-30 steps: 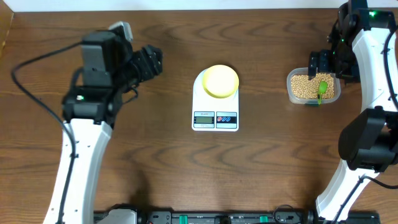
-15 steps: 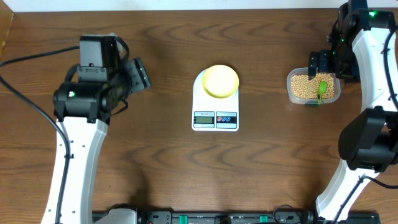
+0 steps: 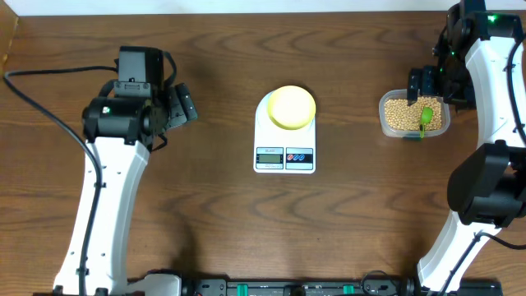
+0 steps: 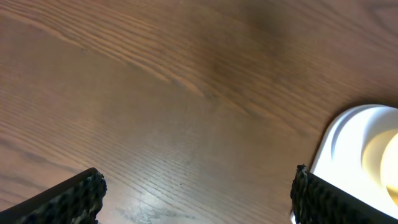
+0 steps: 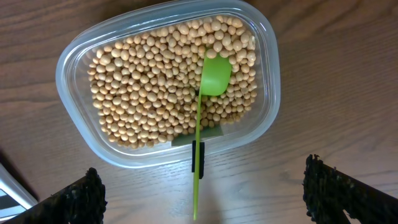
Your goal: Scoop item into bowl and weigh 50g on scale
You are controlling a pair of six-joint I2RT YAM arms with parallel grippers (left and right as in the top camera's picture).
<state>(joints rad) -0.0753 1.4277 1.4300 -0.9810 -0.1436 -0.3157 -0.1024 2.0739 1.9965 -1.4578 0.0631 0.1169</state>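
A: Overhead, where is the bowl (image 3: 292,108)?
B: On the scale (image 3: 284,156), mid-table (image 3: 205,214); the beans (image 3: 399,113) fill a clear tub (image 3: 383,117) to the right, a green scoop (image 3: 426,117) lying in them; the left gripper (image 3: 184,107) hangs left of the scale, well apart; the right gripper (image 3: 428,85) hangs over the tub.
A: The left wrist?
B: Jaws wide, nothing between them; the scale's corner and the bowl's edge show at the right.
A: The right wrist?
B: Jaws wide, empty; the scoop's cup rests on the beans, its handle crossing the tub's rim.
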